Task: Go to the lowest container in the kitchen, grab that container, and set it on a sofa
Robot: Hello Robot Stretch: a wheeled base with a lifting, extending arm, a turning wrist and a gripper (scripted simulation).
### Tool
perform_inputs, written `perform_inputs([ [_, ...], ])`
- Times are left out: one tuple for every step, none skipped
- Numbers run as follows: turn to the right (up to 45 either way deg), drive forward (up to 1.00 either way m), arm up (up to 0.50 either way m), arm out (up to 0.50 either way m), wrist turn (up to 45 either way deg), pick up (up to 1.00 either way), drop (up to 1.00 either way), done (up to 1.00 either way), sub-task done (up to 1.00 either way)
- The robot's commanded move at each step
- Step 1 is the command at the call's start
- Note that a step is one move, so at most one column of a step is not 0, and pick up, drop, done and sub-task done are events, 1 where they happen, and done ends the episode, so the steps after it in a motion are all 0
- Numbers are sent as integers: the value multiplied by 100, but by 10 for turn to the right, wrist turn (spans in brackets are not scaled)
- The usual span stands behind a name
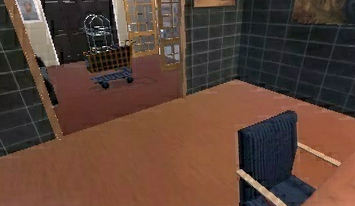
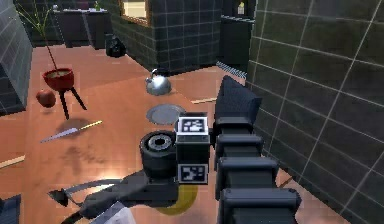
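Arm side view, lower left: claw at desk, cannot tell its hold; flat grey dish up-frame, slightly right, near.

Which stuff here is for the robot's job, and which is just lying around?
For the job: gripper; maybe the grey dish or silver kettle, both on the table top.
Lying about: red pot on legs; blue chair; trolley.

Dark tiled walls ring a reddish floor; a blue chair sits lower right, a cart upper left.
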Motion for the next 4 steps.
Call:
perform_inputs([
  [0,0,0,0,450,0,0,0,0],
  [0,0,0,0,390,0,0,0,0],
  [0,0,-30,0,0,0,0,0,0],
  [0,0,0,0,0,100,0,0,0],
])
